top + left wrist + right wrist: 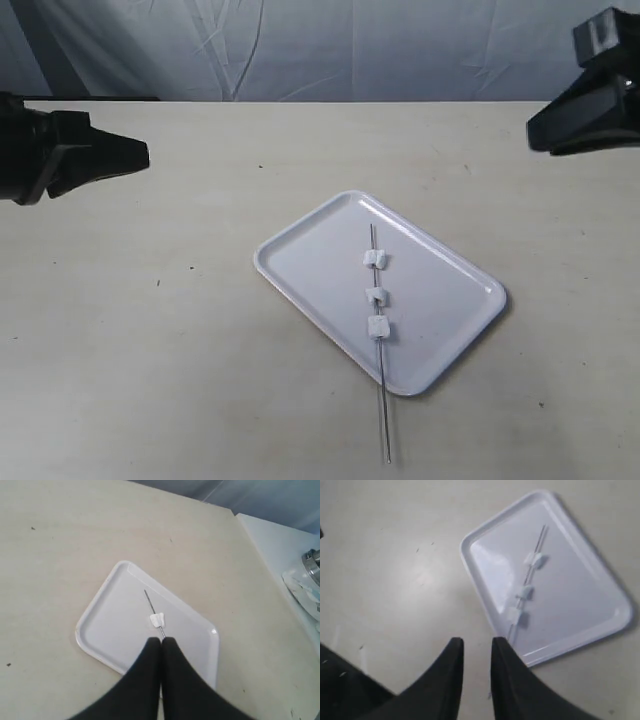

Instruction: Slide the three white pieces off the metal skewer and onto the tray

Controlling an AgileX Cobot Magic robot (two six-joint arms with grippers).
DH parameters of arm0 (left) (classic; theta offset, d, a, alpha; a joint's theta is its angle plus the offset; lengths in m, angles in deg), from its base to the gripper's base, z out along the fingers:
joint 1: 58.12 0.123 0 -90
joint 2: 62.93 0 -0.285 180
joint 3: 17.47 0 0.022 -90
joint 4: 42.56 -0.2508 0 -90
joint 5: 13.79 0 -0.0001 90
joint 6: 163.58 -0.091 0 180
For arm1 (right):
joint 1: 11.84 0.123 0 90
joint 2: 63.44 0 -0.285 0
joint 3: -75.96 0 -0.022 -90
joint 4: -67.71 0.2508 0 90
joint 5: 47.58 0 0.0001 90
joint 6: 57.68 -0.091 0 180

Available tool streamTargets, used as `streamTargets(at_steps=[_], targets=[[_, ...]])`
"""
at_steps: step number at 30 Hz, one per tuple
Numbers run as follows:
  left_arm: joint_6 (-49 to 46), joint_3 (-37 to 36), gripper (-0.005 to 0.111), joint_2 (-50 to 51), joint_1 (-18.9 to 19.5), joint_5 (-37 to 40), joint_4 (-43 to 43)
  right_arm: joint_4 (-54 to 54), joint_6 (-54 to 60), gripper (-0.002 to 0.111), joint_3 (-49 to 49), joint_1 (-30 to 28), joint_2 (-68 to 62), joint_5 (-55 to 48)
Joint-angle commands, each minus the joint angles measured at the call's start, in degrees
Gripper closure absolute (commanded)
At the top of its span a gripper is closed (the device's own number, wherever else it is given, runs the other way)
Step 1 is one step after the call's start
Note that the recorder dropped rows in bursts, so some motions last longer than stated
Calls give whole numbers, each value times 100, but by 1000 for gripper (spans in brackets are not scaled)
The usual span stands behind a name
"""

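Plainly, we had not begun: the three white pieces sat threaded on the metal skewer, lying across the tray. Our left claw hung clenched, our right claw parted and empty. Next, we judged, came gripping the skewer's overhanging end.

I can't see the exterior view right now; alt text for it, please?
A metal skewer carrying three white pieces lies across a white tray on a beige table, one end sticking out past the rim. The left hand and right hand hang at the frame's side edges, far from the tray, holding nothing.
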Motion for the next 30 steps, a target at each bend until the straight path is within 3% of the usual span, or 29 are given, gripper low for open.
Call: streamTargets(at_steps=[1,7,14,21,27,30], targets=[[25,45,107,142,-30,-94,21,544,136,88,51,24,-531,-309],[3,45,107,155,-30,-193,132,532,136,68,39,24,-772,-230],[3,45,104,651,-370,-422,21,427,124,69,-496,524,-990,315],[40,82,70,1486,-608,-624,21,97,103,69,-823,1296,-1417,790],[152,82,78,1677,-715,-570,21,12,-171,69,-848,1697,-1656,1118],[152,138,76,1725,-921,-466,21,12,-210,69,-966,1894,-1804,1220]])
